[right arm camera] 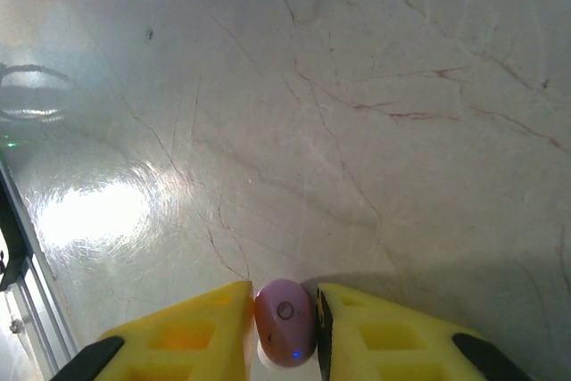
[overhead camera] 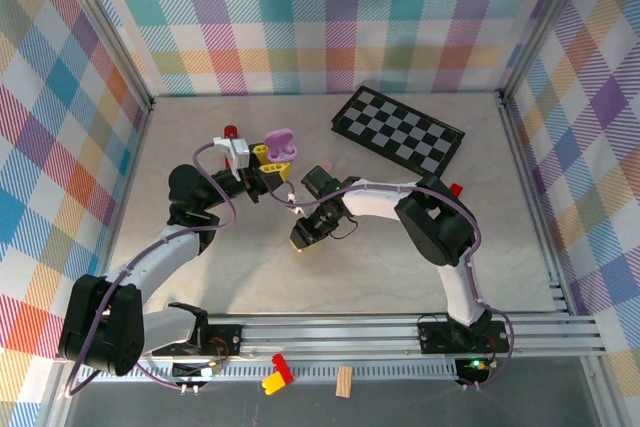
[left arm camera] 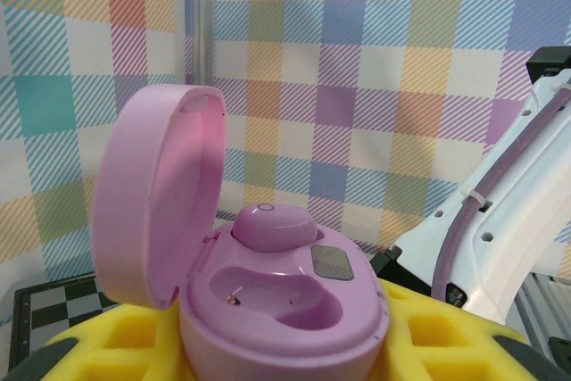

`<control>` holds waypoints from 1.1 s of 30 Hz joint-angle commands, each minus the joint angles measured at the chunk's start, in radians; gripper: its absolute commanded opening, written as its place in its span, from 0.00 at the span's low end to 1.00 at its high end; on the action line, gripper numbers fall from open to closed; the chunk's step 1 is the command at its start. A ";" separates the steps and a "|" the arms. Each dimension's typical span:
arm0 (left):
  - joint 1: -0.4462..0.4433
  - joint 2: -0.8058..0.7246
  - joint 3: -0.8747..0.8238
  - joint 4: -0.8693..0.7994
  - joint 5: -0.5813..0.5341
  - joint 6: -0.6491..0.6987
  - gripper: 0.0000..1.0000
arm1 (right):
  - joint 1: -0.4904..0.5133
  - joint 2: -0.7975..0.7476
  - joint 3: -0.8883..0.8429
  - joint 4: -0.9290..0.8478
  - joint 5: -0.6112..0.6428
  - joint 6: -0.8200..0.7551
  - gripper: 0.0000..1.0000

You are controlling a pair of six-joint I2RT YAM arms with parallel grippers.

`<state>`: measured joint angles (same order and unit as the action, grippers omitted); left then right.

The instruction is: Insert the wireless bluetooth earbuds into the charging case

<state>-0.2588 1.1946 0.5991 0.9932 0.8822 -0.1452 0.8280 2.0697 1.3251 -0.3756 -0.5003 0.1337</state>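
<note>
Top view: the left gripper (overhead camera: 268, 155) clamps the open charging case (overhead camera: 281, 139), at eleven o'clock from the right gripper (overhead camera: 303, 235).

Left wrist: the first earbud (left arm camera: 269, 226) sits seated at twelve o'clock in the case; the near socket (left arm camera: 268, 296) is empty.

Right wrist: the right gripper pinches the second earbud (right arm camera: 285, 323), not yet inserted.

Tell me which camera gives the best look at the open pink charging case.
The left wrist view. The charging case sits close up in the left tool, lid raised, one earbud seated, the other socket empty. The top external view shows the case as just a small pink shape at that tool.
</note>
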 commanded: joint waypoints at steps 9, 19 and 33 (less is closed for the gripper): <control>0.010 -0.027 0.009 -0.008 -0.002 0.032 0.37 | 0.005 -0.082 -0.074 0.079 0.129 0.088 0.21; -0.036 -0.089 0.004 -0.198 -0.184 0.202 0.37 | -0.077 -0.367 -0.276 0.196 0.308 0.251 0.20; -0.239 -0.019 -0.005 -0.185 -0.447 0.376 0.37 | -0.210 -0.849 -0.224 -0.068 0.397 0.198 0.21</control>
<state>-0.4702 1.1503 0.5968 0.7807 0.5209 0.1642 0.6155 1.2591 1.0367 -0.3565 -0.1196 0.3649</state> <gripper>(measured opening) 0.373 0.209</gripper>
